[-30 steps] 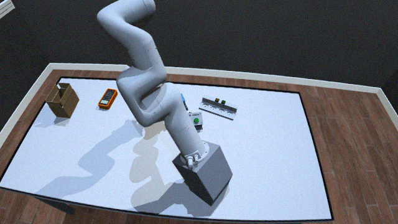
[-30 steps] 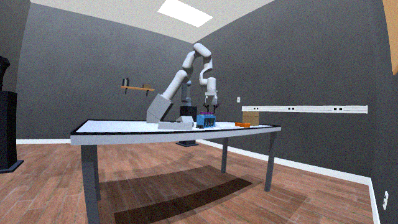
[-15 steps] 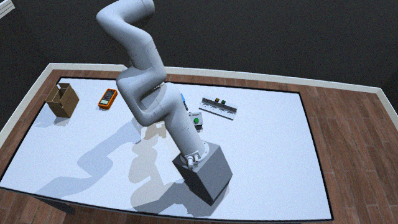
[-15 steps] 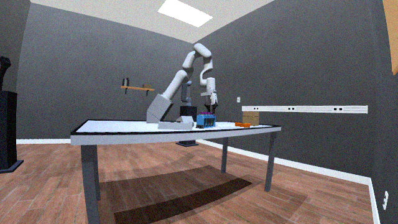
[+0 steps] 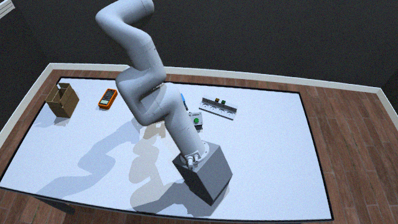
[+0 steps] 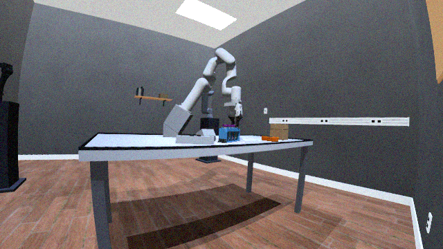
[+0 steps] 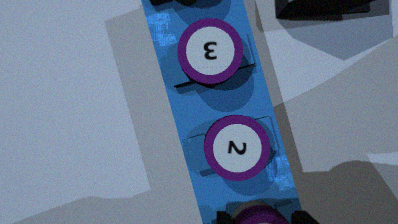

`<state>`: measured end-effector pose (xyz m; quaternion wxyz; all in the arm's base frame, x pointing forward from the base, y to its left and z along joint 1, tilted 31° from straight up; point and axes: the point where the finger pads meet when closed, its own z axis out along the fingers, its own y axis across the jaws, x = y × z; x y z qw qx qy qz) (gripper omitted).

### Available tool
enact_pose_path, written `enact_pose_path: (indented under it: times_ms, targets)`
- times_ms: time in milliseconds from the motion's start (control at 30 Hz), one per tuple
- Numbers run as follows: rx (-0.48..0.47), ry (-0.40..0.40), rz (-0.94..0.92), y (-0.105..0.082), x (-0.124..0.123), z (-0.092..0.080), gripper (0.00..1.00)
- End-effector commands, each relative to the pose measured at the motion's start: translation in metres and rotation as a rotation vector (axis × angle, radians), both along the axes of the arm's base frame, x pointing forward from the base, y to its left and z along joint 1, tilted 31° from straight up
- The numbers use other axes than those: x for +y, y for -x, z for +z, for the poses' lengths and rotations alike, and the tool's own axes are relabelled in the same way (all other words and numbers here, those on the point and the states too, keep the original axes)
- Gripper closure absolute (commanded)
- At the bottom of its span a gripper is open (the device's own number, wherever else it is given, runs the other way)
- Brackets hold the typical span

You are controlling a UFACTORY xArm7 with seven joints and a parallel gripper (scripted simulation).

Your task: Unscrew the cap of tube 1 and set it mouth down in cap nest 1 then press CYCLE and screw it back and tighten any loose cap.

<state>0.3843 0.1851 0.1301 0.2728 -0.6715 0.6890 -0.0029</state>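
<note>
The blue decapping station [image 7: 220, 115] runs up the wrist view. Purple-rimmed caps marked 3 [image 7: 210, 51] and 2 [image 7: 237, 147] sit on their tubes. My gripper [image 7: 260, 219] is at the bottom edge, shut on the purple cap of tube 1 [image 7: 257, 215], which is mostly cut off. I cannot tell whether that cap is still seated on its tube. In the exterior view the gripper [image 6: 238, 119] points down over the station's [image 6: 229, 134] right end. The cap tray [image 5: 218, 107] with its two lamps [image 5: 220, 101] and the key housing [image 5: 196, 117] with the green key lie beside the arm.
An open cardboard box [image 5: 62, 99] and an orange multimeter [image 5: 107, 98] lie at the table's far left. The arm's grey base block [image 5: 203, 172] stands near the front edge. The arm hides most of the station in the top view.
</note>
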Motion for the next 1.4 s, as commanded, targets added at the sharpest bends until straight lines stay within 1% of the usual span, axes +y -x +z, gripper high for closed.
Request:
enact_pose_path:
  times_ms: [0,67,400,433,700,733,1067,1133,1200,1233,1367]
  targets:
    - [0.000,0.001,-0.002,-0.0008,-0.0002,0.0011,1.00]
    - [0.000,0.001,-0.002,-0.0008,-0.0002,0.0011,1.00]
    - [-0.180,0.191,0.424,-0.0008,-0.0002,0.0013,1.00]
    - [-0.189,0.200,0.444,-0.0008,-0.0002,0.0013,1.00]
    - [-0.189,0.200,0.444,-0.0008,-0.0002,0.0013,1.00]
    - [-0.189,0.200,0.444,-0.0008,-0.0002,0.0013,0.54]
    - [-0.189,0.200,0.444,-0.0008,-0.0002,0.0013,0.54]
    - [-0.129,0.137,0.302,-0.0005,-0.0006,0.0020,0.54]
    - [-0.129,0.137,0.302,-0.0005,-0.0006,0.0020,0.54]
    - [-0.099,0.105,0.231,-0.0003,-0.0008,0.0024,0.54]
    - [-0.094,0.101,0.221,0.0004,-0.0016,0.0041,0.54]
